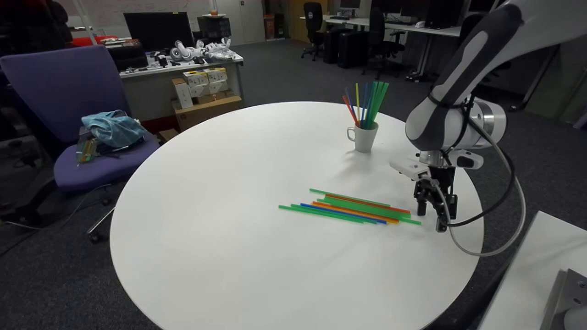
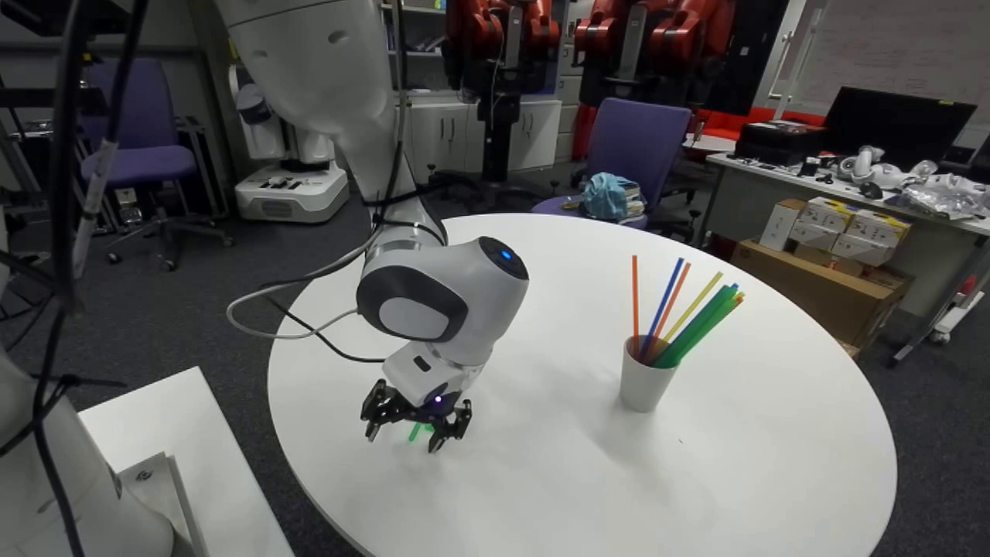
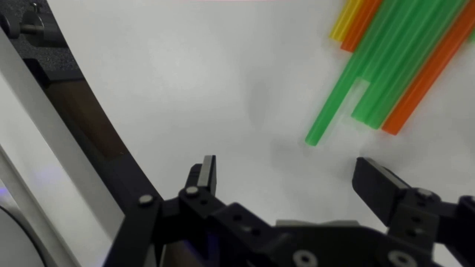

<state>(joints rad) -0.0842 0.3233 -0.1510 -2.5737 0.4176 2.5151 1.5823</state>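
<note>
In an exterior view, hand [image 1: 431, 221] spread, empty, just R of loose straws [image 1: 362, 208] on bench [image 1: 220, 238]; their long axis runs approx L–R, R ends nearest hand.

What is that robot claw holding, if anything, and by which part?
Nothing is held: the gripper is open, with bare white tabletop showing between its fingers. The coloured drinking straws lie just beyond them, untouched.

Downward gripper [image 3: 285, 166], fingers [image 3: 374, 189] wide apart
</note>
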